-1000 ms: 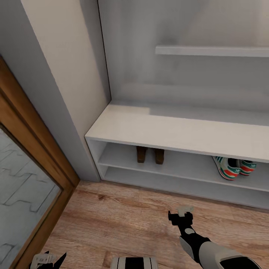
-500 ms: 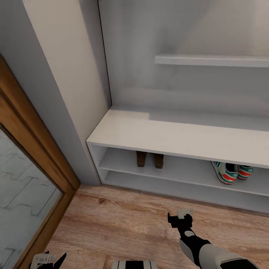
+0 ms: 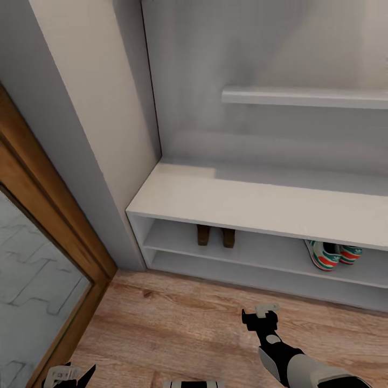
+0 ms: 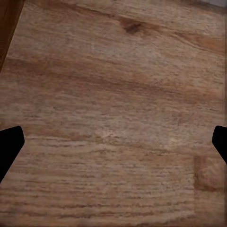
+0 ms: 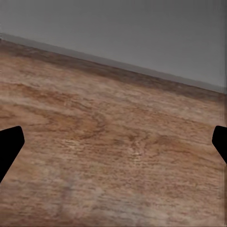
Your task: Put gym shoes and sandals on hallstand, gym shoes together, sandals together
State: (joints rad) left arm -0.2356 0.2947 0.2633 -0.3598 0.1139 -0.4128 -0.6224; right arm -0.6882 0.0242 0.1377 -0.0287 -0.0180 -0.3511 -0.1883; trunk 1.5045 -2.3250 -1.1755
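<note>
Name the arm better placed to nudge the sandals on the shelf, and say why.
Right. The right gripper hangs open over the floor nearer the sandals; the left gripper sits low, far off.

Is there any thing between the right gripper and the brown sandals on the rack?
Nothing visible: bare wood floor lies between the right gripper and the sandals, which sit on the hallstand's upper open shelf.
</note>
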